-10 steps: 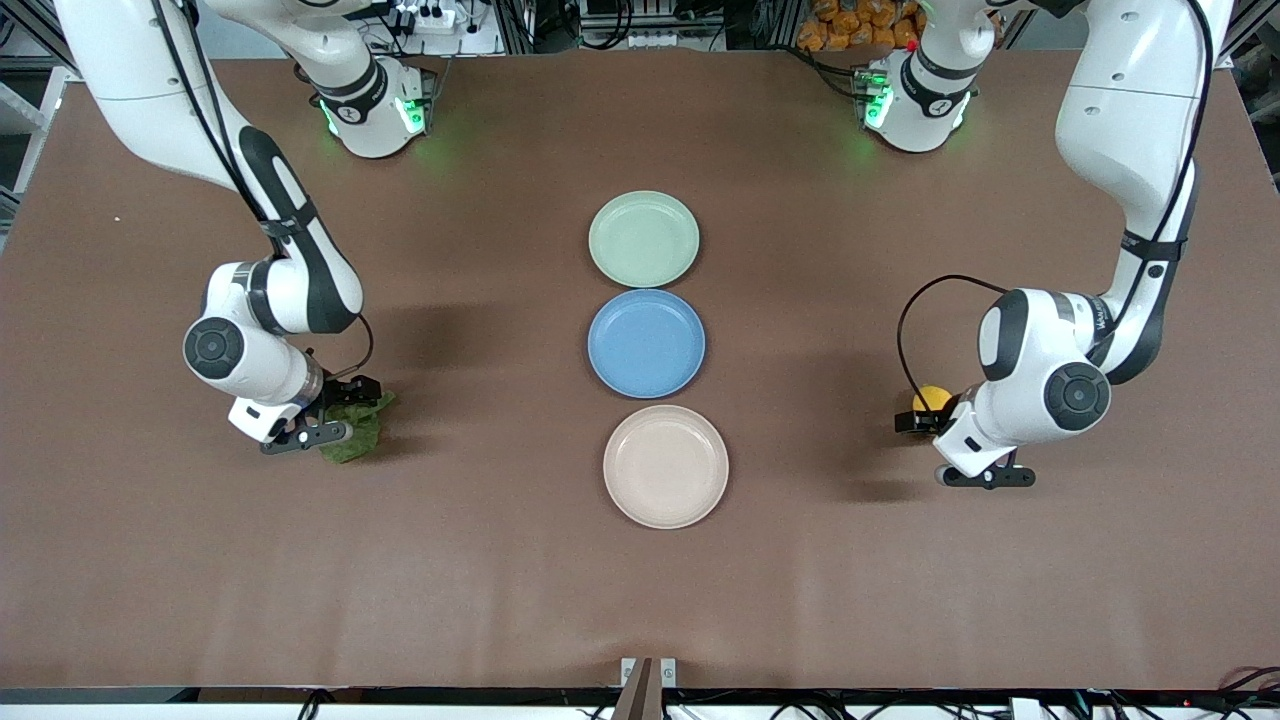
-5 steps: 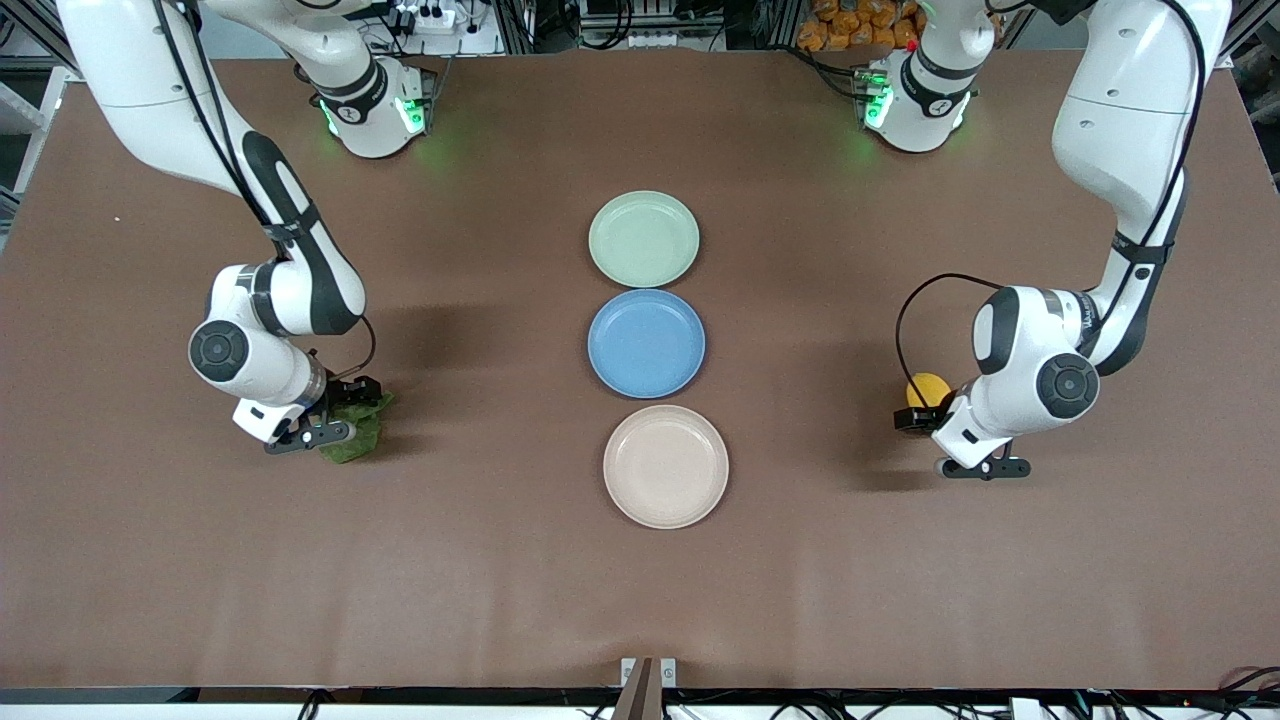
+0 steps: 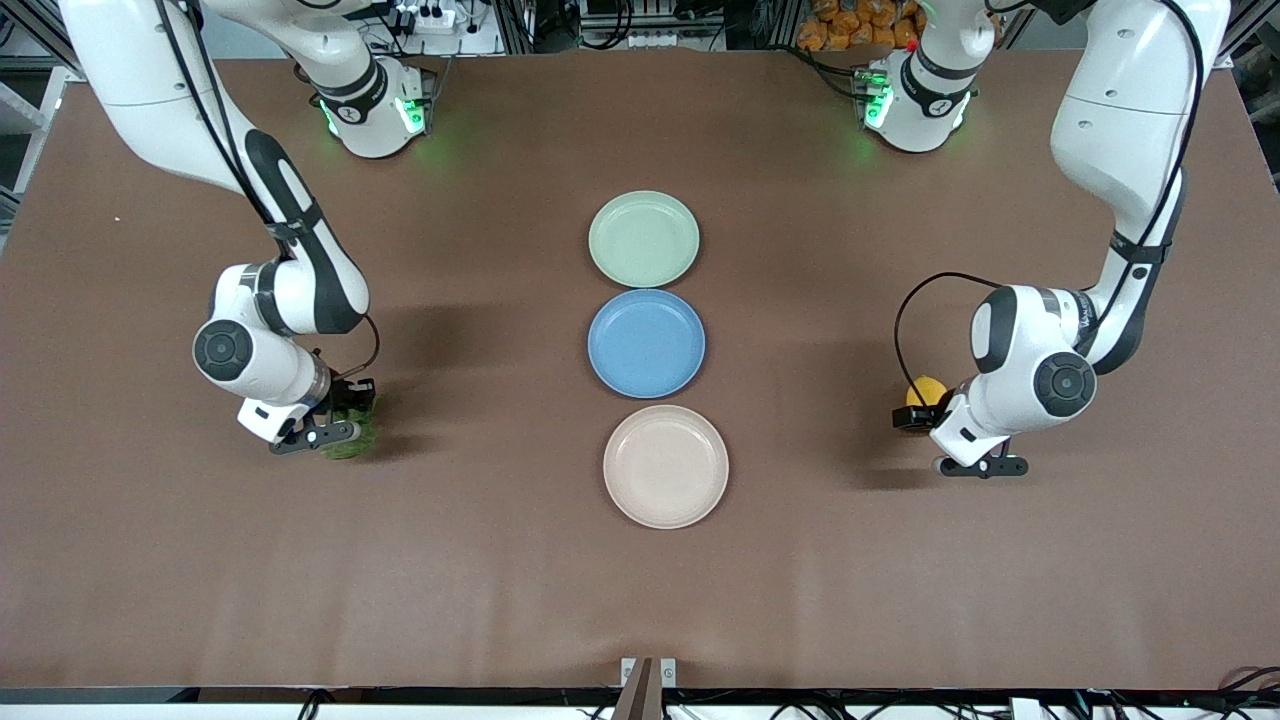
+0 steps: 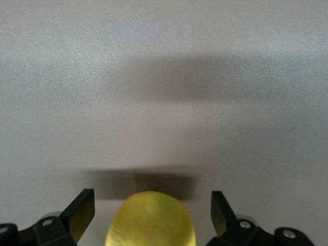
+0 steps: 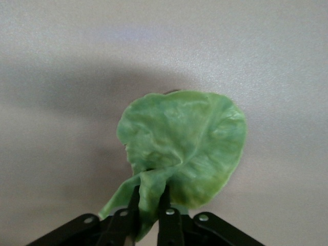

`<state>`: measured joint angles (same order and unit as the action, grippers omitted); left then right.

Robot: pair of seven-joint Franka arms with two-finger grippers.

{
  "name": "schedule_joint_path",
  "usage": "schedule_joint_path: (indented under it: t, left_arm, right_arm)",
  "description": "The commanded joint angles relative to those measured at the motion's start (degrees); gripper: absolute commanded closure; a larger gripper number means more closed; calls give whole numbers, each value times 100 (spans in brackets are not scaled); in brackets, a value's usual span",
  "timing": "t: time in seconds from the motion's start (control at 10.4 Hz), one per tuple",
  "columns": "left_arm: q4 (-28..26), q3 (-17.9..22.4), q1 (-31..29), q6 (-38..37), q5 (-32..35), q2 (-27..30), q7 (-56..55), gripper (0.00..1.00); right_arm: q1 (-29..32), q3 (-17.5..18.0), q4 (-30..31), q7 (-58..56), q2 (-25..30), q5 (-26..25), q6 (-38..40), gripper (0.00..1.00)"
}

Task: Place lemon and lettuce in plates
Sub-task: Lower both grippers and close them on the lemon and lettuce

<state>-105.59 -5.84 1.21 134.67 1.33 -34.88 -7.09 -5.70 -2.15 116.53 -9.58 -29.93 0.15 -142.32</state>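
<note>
Lettuce (image 5: 184, 146) now pinched, lemon (image 4: 151, 218) unclamped.

A brown table (image 3: 640, 600) under even light; cluttered shelving (image 3: 640, 25) above.

Lemon (image 4: 151, 220) cut by frame edge

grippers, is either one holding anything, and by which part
The right gripper is shut on the lettuce, pinching it near its stem end. The left gripper is open around the lemon, holding nothing.
</note>
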Motion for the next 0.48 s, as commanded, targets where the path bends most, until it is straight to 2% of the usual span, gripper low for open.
schedule_joint_path:
  t: [0.0,0.38]
  left_arm:
    - [-304,-31,-7,24,87,271,-117,0]
    - [-629,-40,19,24,69,508,-117,0]
  right_arm:
    - [42,-5,18,-88,206,91,38,100]
    - [68,-14,466,-96,865,91,38,100]
